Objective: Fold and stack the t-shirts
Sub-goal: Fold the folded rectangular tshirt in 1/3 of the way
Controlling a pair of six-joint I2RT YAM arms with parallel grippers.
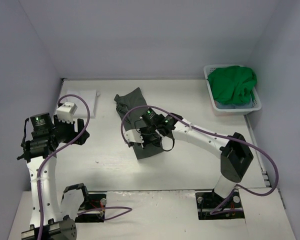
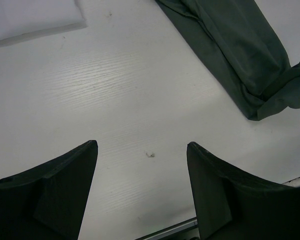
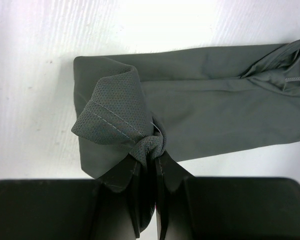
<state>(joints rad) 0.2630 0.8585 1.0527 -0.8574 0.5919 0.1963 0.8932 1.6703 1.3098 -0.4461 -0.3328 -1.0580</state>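
Pinching dark grey t-shirt hem, R gripper jaws clenched on folded corner; L gripper jaws spread, empty, over table nr white t-shirt.

I have the white left arm rising from its base at seven o'clock of the top view. Its wrist sits near nine o'clock, and the black two-finger left gripper points toward three o'clock with its jaws spread wide and nothing between them. The white right arm stretches from its base at five o'clock out toward ten o'clock. The black two-finger right gripper is pinched tight on a bunched hem of the dark grey cloth shirt.
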